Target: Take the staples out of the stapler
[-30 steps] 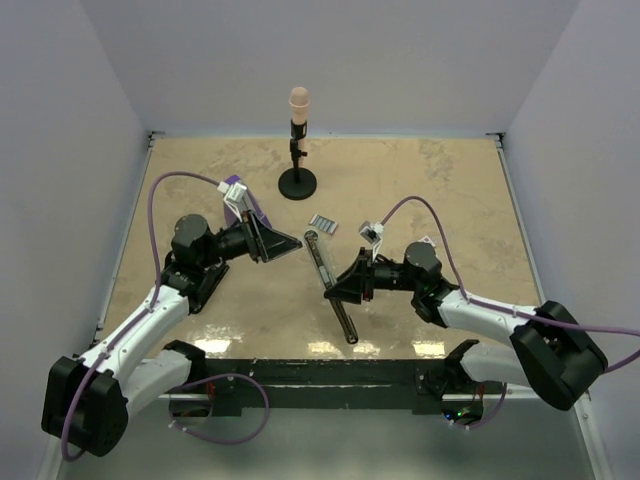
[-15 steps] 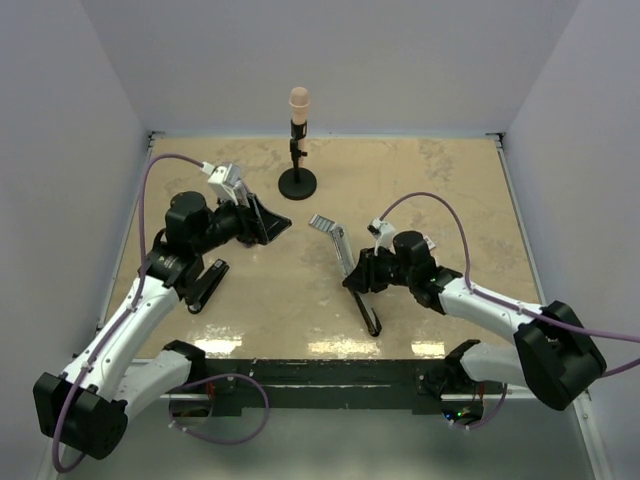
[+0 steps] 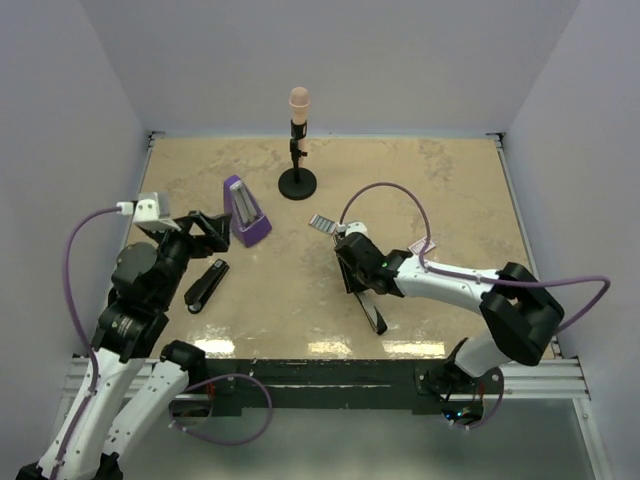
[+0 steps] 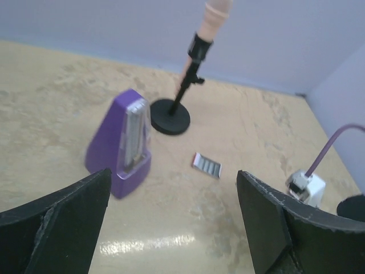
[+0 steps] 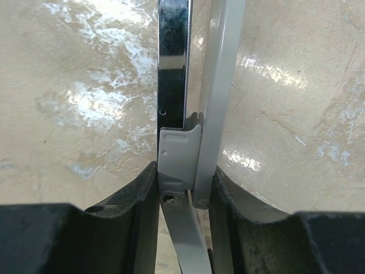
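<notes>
- Pulled back toward the left edge of the table (image 3: 450,180) since half a second ago, the left gripper (image 3: 212,228) now hangs wide open, with nothing between its two black fingers.
- Where that gripper hovered before, a purple wedge (image 3: 244,212) now shows, standing upright left of the middle.
- Meanwhile the right gripper (image 3: 350,272) has shifted slightly toward the middle. It is closed on the stapler (image 3: 377,318), which sits near the middle of the table, toward the near edge.
- The stapler is opened out long and slim, and its black end points at the near edge. The right wrist view shows a chrome rail and a grey metal arm side by side, both pinched between the fingers.
- The staples (image 3: 322,223) lie flat on the table, outside the stapler. They are just past the right gripper toward the far edge, between it and a black stand (image 3: 297,183) with a peach top.
- A short black object (image 3: 205,285) lies on the table near the left edge, close beside the left arm.
</notes>
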Controlling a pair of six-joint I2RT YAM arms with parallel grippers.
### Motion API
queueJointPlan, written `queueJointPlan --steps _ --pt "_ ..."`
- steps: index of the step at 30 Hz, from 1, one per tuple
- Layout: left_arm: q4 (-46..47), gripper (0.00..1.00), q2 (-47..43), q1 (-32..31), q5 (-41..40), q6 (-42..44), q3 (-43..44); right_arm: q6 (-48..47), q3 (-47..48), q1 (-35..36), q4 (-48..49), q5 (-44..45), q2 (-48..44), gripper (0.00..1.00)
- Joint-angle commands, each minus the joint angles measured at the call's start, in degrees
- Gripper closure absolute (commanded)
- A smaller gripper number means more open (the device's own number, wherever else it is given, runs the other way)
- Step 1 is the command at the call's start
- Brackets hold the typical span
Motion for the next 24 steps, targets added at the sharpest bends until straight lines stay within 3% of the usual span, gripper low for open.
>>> queueJointPlan --steps 1,12,24 --pt "0.4 0.03 -6.5 0.2 -12.5 -0.1 -2.0 3.6 6.5 4.3 -8.3 14.0 4.8 1.00" --pt "-2.4 0.03 -9.6 0.2 -19.1 -2.2 -1.3 11.7 18.7 16.0 -26.1 30.0 18.0 1.00" --pt "-1.8 0.03 -12.0 0.2 -20.2 -2.5 -1.9 22.6 29.5 24.4 -45.2 40.9 32.3 1.00"
